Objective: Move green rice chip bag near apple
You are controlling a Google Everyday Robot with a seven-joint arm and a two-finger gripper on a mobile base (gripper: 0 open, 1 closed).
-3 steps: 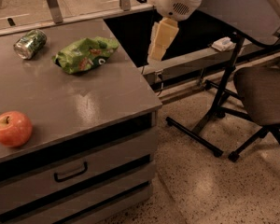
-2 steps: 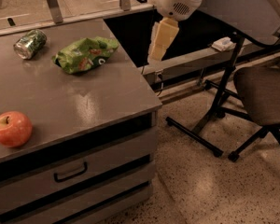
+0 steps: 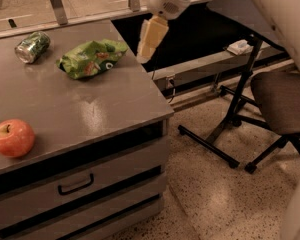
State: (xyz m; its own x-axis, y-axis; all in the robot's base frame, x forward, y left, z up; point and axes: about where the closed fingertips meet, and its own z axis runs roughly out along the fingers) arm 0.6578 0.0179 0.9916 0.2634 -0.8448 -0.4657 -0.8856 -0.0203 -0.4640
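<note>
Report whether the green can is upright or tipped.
Tipped: the can lies on its side, round end showing. The gripper hangs near the chip bag.

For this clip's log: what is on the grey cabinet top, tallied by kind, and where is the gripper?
Snack bags: 1, the green rice chip bag
Drink cans: 1, a green can
Fruit: 1, the apple
Total: 3 on the cabinet top
The gripper hangs past the top's right edge, apart from the bag.

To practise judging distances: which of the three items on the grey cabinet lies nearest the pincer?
The green rice chip bag, at the back right. The pincer hangs just beyond its right end; the can and apple lie farther left.
</note>
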